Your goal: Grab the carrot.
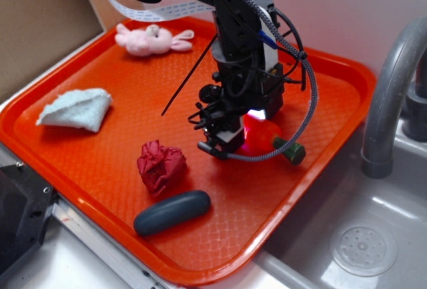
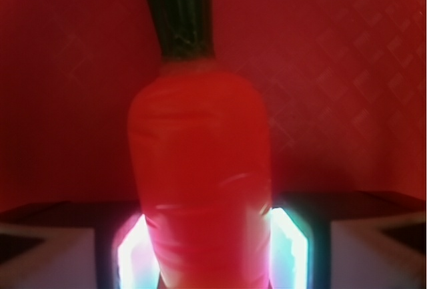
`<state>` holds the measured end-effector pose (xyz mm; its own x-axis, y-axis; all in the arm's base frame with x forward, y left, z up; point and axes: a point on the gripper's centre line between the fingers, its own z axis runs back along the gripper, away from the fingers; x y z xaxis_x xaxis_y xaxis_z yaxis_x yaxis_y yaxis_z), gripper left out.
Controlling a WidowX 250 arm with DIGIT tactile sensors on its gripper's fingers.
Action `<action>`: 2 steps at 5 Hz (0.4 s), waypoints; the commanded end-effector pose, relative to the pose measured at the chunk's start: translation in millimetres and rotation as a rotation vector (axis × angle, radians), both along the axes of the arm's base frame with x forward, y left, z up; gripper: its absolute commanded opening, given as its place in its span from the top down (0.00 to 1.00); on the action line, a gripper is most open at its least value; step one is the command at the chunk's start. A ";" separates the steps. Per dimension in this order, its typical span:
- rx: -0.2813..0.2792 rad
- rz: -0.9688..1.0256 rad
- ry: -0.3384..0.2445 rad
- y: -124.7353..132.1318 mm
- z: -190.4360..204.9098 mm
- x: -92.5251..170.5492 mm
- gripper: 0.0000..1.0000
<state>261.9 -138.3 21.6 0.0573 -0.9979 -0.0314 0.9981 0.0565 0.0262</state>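
Wrist view: gripper (image 2: 212,252) pinching carrot (image 2: 200,169) w/ both glowing pads, stem pointing to 12 o'clock (lying on orange tray (image 2: 347,69)).

Pale wall (image 1: 347,9) behind; brown panel (image 1: 40,22) at left; grey steel sink (image 1: 373,235) with faucet (image 1: 393,82) at right.

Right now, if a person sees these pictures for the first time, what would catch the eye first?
Probably the black pincer near the middle of the big orange tray, down over the carrot, whose green stem sticks out to the right. In the wrist view the carrot fills the picture between two glowing pads. After that, the pink plush bunny at the tray's far edge stands out.
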 end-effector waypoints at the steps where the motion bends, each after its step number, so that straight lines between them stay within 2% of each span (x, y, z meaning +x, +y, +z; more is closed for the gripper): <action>1: -0.055 0.502 0.019 46.1 97.5 -23.4 1.00; 2: -0.068 0.754 0.098 64.3 127.8 -48.0 1.00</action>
<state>217.5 -57.9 134.3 0.7232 -0.6879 -0.0621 0.6794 0.7247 -0.1150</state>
